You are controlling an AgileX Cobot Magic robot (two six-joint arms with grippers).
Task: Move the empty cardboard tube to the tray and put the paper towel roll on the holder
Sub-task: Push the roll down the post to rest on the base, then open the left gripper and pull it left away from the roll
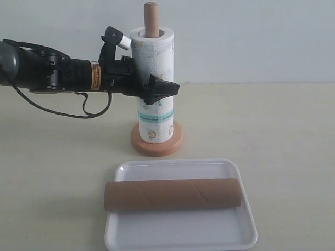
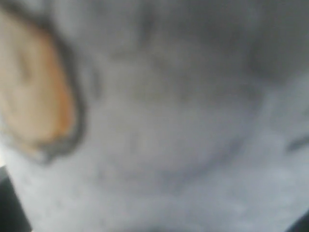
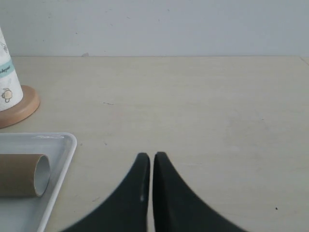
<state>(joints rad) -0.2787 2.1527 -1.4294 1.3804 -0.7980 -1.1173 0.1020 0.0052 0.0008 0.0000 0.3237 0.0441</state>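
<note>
The paper towel roll [image 1: 154, 57] stands upright on the holder [image 1: 157, 147], resting on the disc base with the pole tip poking out of its core. My left gripper [image 1: 170, 86] straddles the roll at mid height; one black finger crosses its front and the other is hidden behind it. The left wrist view is a close blur of white paper [image 2: 183, 121], so the grip cannot be judged. The empty cardboard tube [image 1: 172, 194] lies across the tray [image 1: 183, 232]. My right gripper [image 3: 152, 157] is shut and empty, well above the bare table to the right of the tray [image 3: 60, 145].
The right wrist view catches the tube's open end [image 3: 41, 175], the holder's base [image 3: 21, 108] and the roll's lower edge [image 3: 7, 82]. A black cable [image 1: 63, 111] hangs under the left arm. A pale wall backs the table.
</note>
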